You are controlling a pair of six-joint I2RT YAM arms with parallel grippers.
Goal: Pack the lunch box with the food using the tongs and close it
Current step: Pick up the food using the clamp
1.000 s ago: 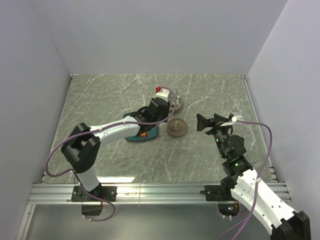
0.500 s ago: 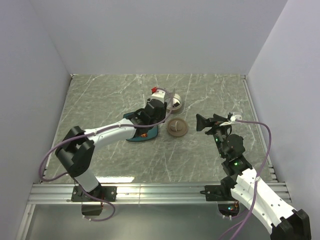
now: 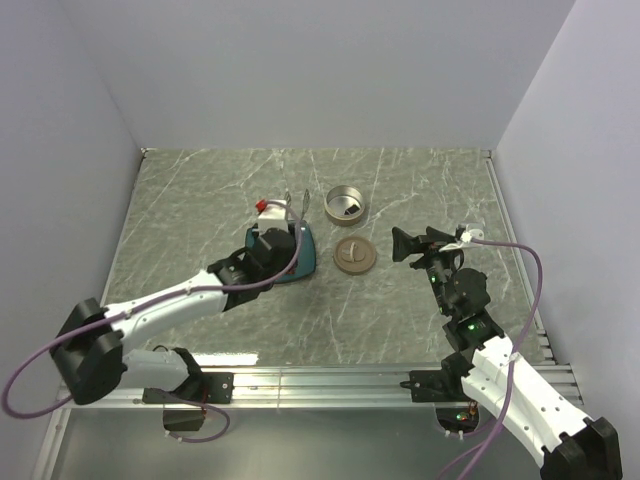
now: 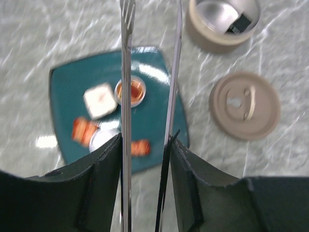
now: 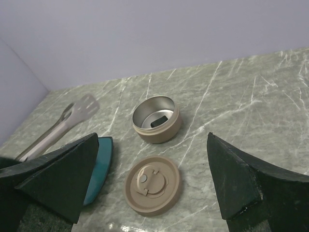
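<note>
tongs (image 4: 126, 72) within the left tool (image 4: 145, 141)

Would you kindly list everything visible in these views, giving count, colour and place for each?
lunch box: one, silver inside, tan outside, open, far centre of the table.
lid: one, tan, flat on the table just nearer than the lunch box.
plate: one, teal, left of the lid.
food: about five pieces, white and orange-red, on the plate.
dark item: one, black, inside the lunch box.
tongs: one, grey metal, above the plate.
table: one, green-grey marble.
left arm: one, white and black, jaws clamped on the tongs.
right arm: one, white and black, jaws wide open, empty.
</note>
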